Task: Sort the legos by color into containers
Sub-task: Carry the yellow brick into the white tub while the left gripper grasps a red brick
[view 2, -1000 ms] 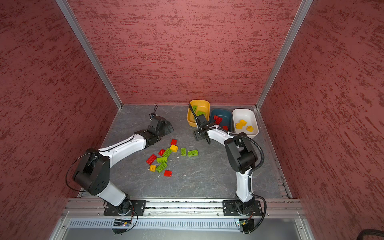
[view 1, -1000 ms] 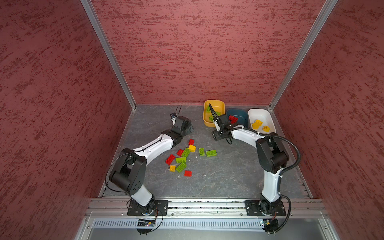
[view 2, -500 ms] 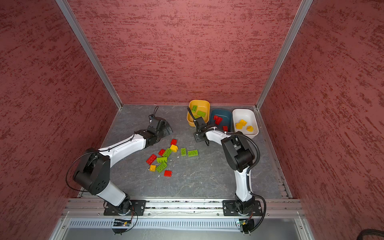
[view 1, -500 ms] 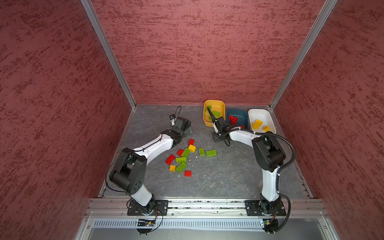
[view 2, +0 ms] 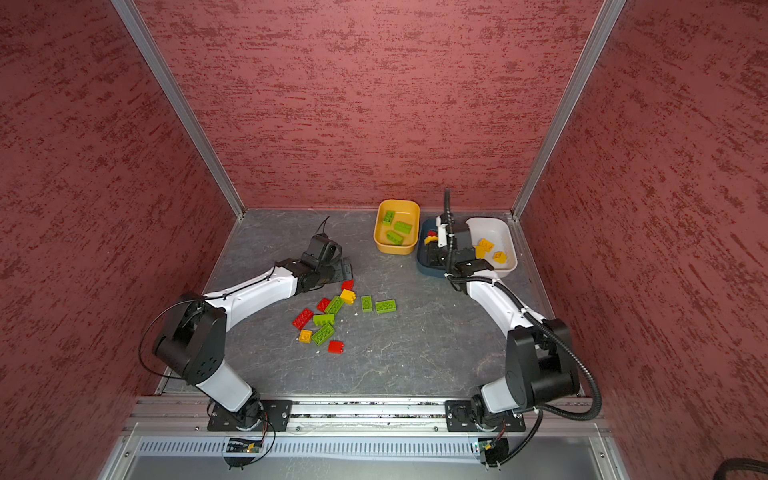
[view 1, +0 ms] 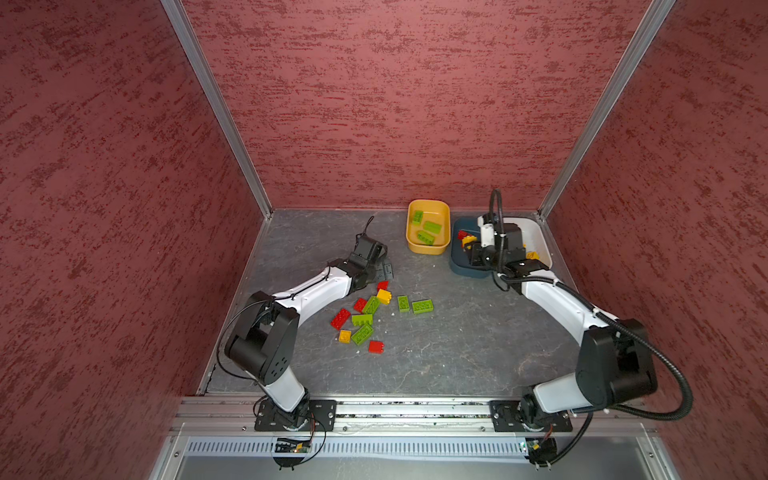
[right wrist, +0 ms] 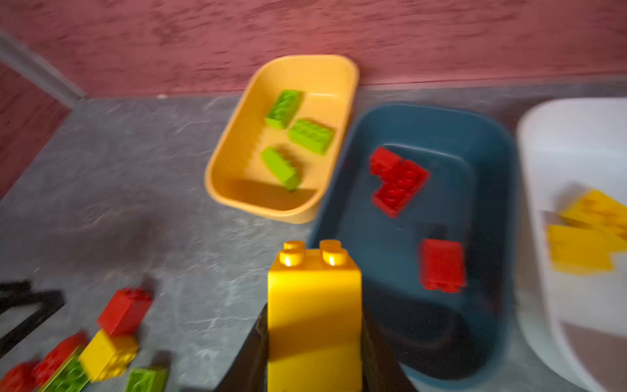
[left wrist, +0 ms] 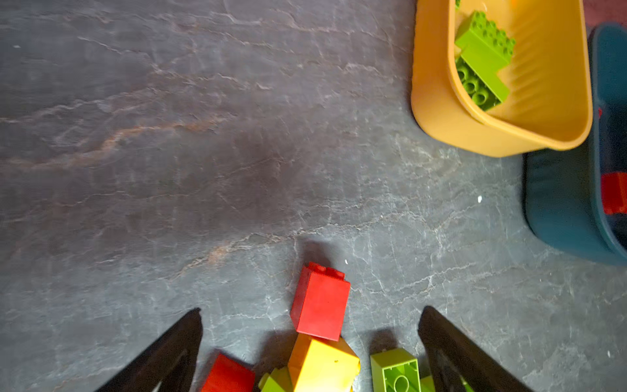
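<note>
Red textured walls (view 1: pixel 395 104), grey slate worktop (view 1: pixel 436 353). Back right, three containers side by side: yellow-orange tub (view 1: pixel 428 249) with three green bricks (view 1: pixel 432 226), teal tub (view 1: pixel 461 266) with red bricks (right wrist: pixel 398 180), white tub (view 1: pixel 536 237) with yellow bricks (view 2: pixel 484 245). Right gripper (right wrist: pixel 314 325) clamped narrow on a yellow brick (right wrist: pixel 314 298), over the teal tub in both top views; wrist view blurred. Left gripper (left wrist: pixel 310 310) spread wide, low over the worktop. A red brick (left wrist: pixel 320 302) sits below its fingers, ungripped, at the far edge of the loose legos (view 1: pixel 362 319) mid-worktop.
</note>
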`<state>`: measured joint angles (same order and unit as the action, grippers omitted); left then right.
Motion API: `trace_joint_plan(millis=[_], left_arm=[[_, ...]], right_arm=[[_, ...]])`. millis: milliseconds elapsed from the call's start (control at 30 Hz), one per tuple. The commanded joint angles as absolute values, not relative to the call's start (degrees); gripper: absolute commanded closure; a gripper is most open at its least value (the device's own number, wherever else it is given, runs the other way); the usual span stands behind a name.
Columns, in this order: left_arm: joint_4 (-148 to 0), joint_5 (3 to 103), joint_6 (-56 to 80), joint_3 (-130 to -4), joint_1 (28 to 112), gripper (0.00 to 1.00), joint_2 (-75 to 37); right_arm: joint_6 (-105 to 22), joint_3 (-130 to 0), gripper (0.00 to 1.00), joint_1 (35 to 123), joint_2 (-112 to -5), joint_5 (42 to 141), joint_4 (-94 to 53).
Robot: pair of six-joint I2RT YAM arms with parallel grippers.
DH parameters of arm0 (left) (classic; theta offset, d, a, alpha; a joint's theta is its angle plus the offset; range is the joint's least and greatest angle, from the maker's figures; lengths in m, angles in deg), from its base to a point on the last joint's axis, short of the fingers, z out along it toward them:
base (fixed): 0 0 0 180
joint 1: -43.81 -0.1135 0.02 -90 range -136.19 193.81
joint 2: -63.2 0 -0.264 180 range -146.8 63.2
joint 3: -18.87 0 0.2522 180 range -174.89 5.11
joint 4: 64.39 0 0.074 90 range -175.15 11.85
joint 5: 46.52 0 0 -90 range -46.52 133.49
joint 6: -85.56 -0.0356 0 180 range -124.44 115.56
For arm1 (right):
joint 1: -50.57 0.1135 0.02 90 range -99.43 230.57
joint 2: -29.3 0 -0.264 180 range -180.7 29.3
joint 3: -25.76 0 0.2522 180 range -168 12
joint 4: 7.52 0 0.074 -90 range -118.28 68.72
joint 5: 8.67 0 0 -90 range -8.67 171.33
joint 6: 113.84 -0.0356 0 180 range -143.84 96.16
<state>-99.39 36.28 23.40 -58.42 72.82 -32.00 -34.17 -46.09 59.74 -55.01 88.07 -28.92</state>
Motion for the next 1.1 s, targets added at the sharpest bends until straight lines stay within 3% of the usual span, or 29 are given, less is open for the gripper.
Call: trace_joint_plan(millis=[0, 300, 633, 767, 1067], left_arm=[[-103.56, 41.75, 17.52, -60.33, 72.56, 0.0, -34.29], [-111.65, 41.29, 14.72, -66.48, 74.0, 0.03, -41.22], [-115.57, 37.73, 15.41, -71.34, 76.33, 0.13, -46.1], [-116.29, 37.74, 16.03, -72.54, 76.38, 0.17, -47.38], [-116.21, 38.26, 16.39, -72.95, 76.55, 0.27, -48.16]], right_arm=[[-39.21, -44.14, 0.75, 52.71, -54.57, 91.48, -26.82], [-32.64, -48.92, 0.71, 37.87, -64.34, 96.04, -31.7], [-28.21, -60.6, 0.68, 37.15, -76.17, 89.49, -40.32], [-30.08, -62.09, 0.59, 37.13, -78.17, 84.64, -40.6], [-30.06, -61.04, 0.33, 37.21, -75.29, 86.94, -41.52]])
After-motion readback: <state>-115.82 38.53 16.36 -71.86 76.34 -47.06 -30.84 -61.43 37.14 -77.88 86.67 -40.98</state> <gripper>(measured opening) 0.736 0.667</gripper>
